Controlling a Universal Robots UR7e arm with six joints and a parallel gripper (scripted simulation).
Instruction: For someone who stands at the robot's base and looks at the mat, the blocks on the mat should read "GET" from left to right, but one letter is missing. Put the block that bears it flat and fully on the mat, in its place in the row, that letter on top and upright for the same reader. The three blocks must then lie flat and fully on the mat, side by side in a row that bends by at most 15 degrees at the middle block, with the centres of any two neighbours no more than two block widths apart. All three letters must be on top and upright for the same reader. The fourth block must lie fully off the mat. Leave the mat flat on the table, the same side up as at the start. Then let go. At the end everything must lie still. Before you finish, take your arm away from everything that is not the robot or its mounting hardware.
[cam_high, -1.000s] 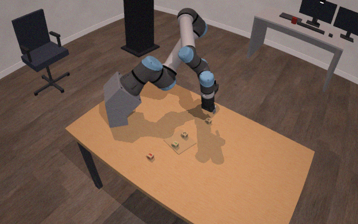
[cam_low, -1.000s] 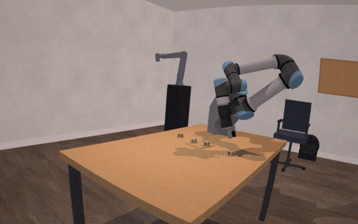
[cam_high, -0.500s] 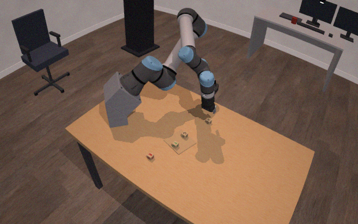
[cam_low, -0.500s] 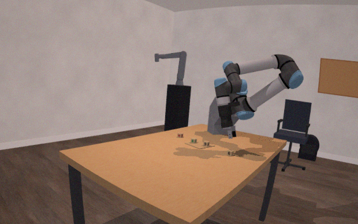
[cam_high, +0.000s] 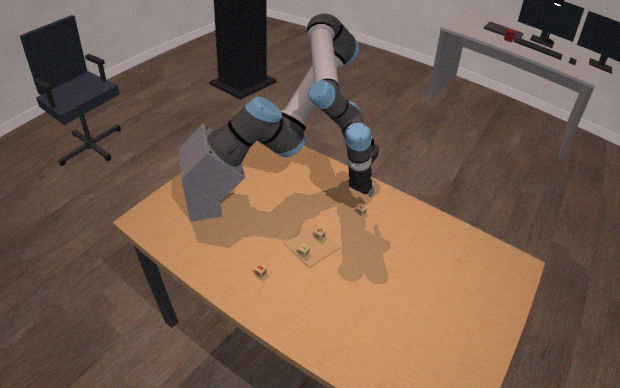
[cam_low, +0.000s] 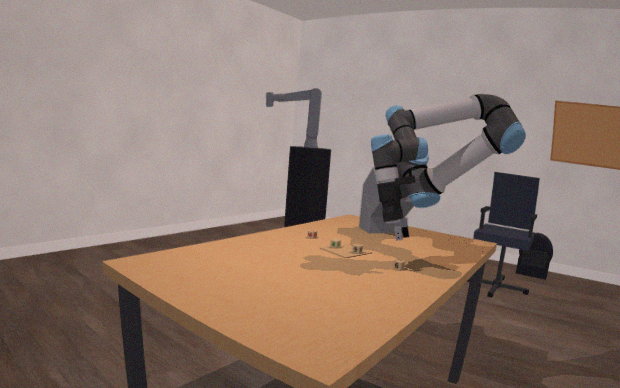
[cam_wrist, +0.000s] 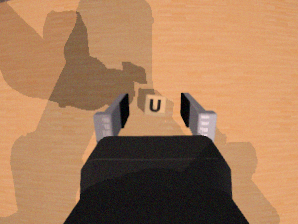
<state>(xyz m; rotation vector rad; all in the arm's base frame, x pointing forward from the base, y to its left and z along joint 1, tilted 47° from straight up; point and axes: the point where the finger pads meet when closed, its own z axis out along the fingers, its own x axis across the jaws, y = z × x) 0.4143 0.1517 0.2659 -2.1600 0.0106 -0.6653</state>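
Now the gripper (cam_wrist: 154, 111), fully open and empty, hangs near a block (cam_high: 360, 210) lying off the mat (cam_high: 327, 252), but that block's letter isn't in "GET", so next it must leave it and go on to another block.

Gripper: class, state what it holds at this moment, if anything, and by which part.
Nothing is held. The gripper is open, its fingers apart with a block marked U on the table beyond them, untouched.

Dark blue swivel office chair (cam_high: 67, 87) far left on the brown wood floor (cam_high: 100, 310). Tall black pillar (cam_high: 241, 42) far centre. Grey desk (cam_high: 510, 60) far right bearing two dark monitors (cam_high: 550, 17) and a small red cup (cam_high: 509, 35).
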